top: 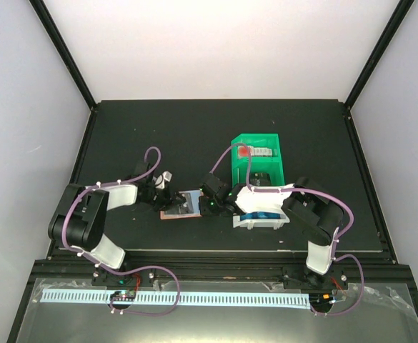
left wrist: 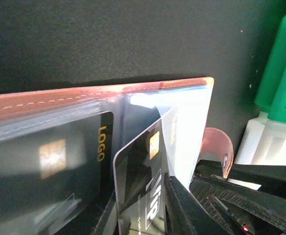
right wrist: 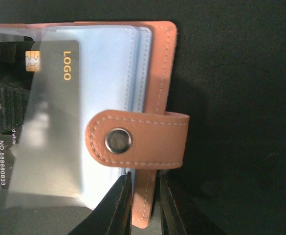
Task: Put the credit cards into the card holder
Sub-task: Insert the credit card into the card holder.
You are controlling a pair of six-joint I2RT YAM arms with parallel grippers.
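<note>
The right gripper's (right wrist: 145,188) fingers pinch the salmon edge of the card holder (right wrist: 158,63), which lies open on the black table (top: 123,136) between pale walls (top: 23,107), a green bin (top: 257,146) at its 2 o'clock. A dark credit card (right wrist: 52,103) sits in a clear sleeve. The left gripper (top: 163,181) hovers at the holder's 10 o'clock; its opening cannot be told.

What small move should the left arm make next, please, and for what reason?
Probably nudge the dark card deeper into its clear sleeve with the left claw. The card stands tilted and only partly inside the wallet, with a corner sticking out. The right claw pinches the wallet's edge below the snap tab, so the wallet should hold steady.
</note>
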